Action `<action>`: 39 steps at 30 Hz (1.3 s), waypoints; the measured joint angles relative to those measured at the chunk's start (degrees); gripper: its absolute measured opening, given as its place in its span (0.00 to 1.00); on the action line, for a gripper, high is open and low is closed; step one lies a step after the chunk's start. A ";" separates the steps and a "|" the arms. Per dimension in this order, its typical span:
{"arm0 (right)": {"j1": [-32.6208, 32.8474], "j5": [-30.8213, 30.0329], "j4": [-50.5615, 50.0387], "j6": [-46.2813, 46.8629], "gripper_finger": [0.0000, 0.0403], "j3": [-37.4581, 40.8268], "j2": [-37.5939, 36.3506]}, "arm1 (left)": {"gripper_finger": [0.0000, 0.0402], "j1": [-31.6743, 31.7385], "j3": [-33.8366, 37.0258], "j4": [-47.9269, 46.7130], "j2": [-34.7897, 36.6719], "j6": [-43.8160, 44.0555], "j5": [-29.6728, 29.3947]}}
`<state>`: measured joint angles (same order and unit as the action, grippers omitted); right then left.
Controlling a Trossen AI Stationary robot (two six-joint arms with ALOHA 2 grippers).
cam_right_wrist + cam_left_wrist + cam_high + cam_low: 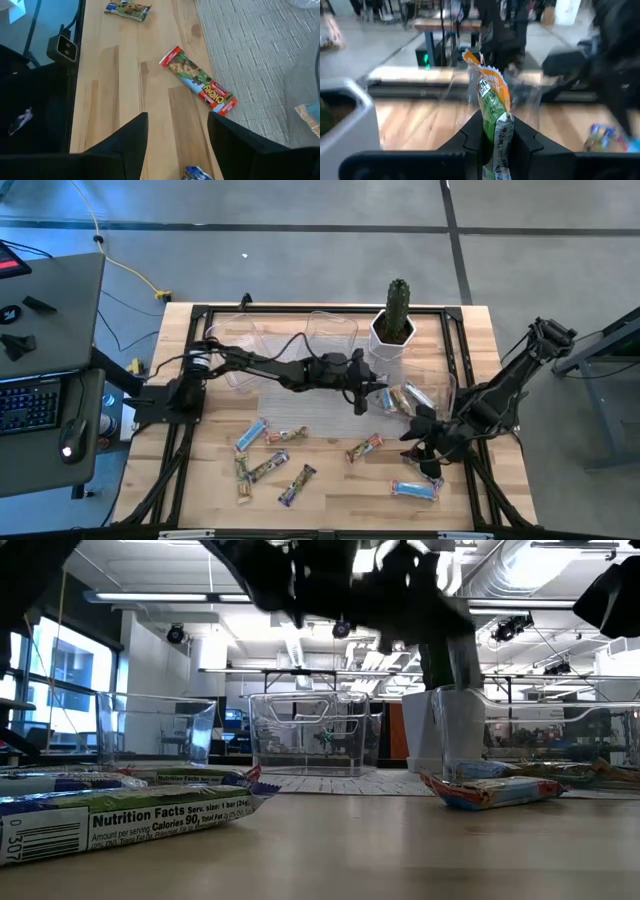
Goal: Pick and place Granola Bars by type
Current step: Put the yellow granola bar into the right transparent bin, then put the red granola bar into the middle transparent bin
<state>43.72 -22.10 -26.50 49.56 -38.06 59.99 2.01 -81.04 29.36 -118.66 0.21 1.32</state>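
Observation:
My left gripper (375,400) reaches across the middle of the table, shut on a green-and-orange granola bar (492,97). It hangs just left of a clear tray (445,385) that holds a few bars. My right gripper (177,135) stands open above the wood near the table's right front, touching nothing. A red bar (200,82) lies flat ahead of it, partly on the grey mat. Several more bars (268,467) lie flat on the near left part of the table, and a light blue one (415,488) at the near right. My left gripper pinches the green-and-orange bar between its two fingers at the end nearest the wrist (501,131). The fingers point about level toward the table's right and lie along the bar. The bar sticks out past the fingertips, crimped end (472,57) foremost, lifted clear of the table.
A cactus in a white pot (393,330) stands at the back, close to my left arm. Two more clear trays (240,340) (332,328) stand along the far edge. A grey mat (290,412) covers the table's middle. A desk with a keyboard (30,405) stands left of the table.

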 joint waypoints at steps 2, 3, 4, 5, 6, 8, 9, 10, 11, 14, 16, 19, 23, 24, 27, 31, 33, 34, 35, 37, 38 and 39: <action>0.10 0.21 0.06 -0.02 0.47 0.00 0.00 | 0.12 -0.03 0.02 0.78 -1.88 -0.06 -0.33; 0.11 0.40 0.25 -0.02 0.47 0.00 0.00 | 0.12 -0.09 0.01 0.63 -2.47 -0.41 -1.23; 0.11 0.50 0.36 -0.02 0.47 0.00 0.00 | 0.12 -0.12 0.03 0.25 -2.82 -0.90 -2.77; 0.11 0.52 0.28 -0.02 0.47 0.00 0.00 | 0.12 -0.14 0.03 0.44 -3.26 -1.18 -4.21; 0.11 0.52 0.27 -0.02 0.47 0.00 0.00 | 0.12 -0.14 0.03 0.59 -3.43 -1.32 -5.30; 0.11 0.69 0.31 -0.02 0.47 0.00 0.00 | 0.12 -0.10 0.01 0.62 -3.44 -1.31 -6.64; 0.11 0.65 0.32 -0.04 0.47 0.00 0.00 | 0.13 -0.06 0.00 0.73 -3.44 -1.32 -6.62; 0.11 0.63 0.32 -0.04 0.47 0.00 0.00 | 0.14 -0.03 -0.01 0.82 -3.44 -1.46 -6.60; 0.11 0.63 0.30 -0.04 0.47 0.00 0.00 | 0.16 -0.01 -0.01 0.82 -3.44 -1.53 -6.53; 0.11 0.80 0.32 -0.04 0.47 0.00 0.00 | 0.25 -0.10 -0.01 1.03 -3.44 -1.55 -6.42; 0.11 0.44 0.34 -0.72 0.47 0.00 0.00 | 0.32 -0.14 -0.03 0.94 -3.44 -1.55 -6.84; 0.11 -2.91 0.32 -4.15 0.47 0.00 0.04 | 0.41 -0.14 -0.03 1.26 -3.43 -1.57 -7.25; 0.07 -8.06 0.58 -9.86 0.47 0.00 0.82 | 0.46 -0.21 -0.80 3.42 -0.52 -1.49 -6.99; 0.07 -7.82 0.75 -11.28 0.47 0.00 1.17 | 0.46 -0.21 -1.03 3.61 1.06 -1.49 -6.11; 0.07 -6.58 1.82 -14.77 0.47 0.00 2.47 | 0.46 -0.30 -1.95 3.66 5.84 -1.10 -2.39; -0.68 -7.20 5.39 -16.54 0.47 0.00 4.96 | 0.46 -0.17 -1.91 0.60 14.53 4.75 3.30; -1.48 -6.72 8.74 -19.26 0.47 0.00 7.00 | 0.46 -0.12 -1.94 -2.83 19.73 7.55 6.71; -1.94 -6.53 10.72 -21.35 0.47 0.00 8.22 | 0.46 -0.10 -2.00 -5.38 22.40 7.67 7.85; -2.58 -6.53 13.14 -23.82 0.47 0.00 9.73 | 0.46 -0.10 -1.97 -8.58 25.14 7.39 8.70; -4.13 -5.91 19.96 -29.59 0.47 -0.01 13.22 | 0.46 -0.18 -1.96 -13.30 29.49 5.14 8.95; -5.06 -4.83 23.70 -33.07 0.47 -0.01 15.16 | 0.46 -0.19 -1.92 -16.41 31.69 4.26 9.02; -6.17 -3.39 27.81 -36.78 0.47 0.00 17.33 | 0.46 -0.21 -1.89 -18.79 33.58 3.70 9.12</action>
<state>37.56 -25.49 1.31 12.77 -38.06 77.32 1.80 -82.94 10.57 -85.08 3.91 10.44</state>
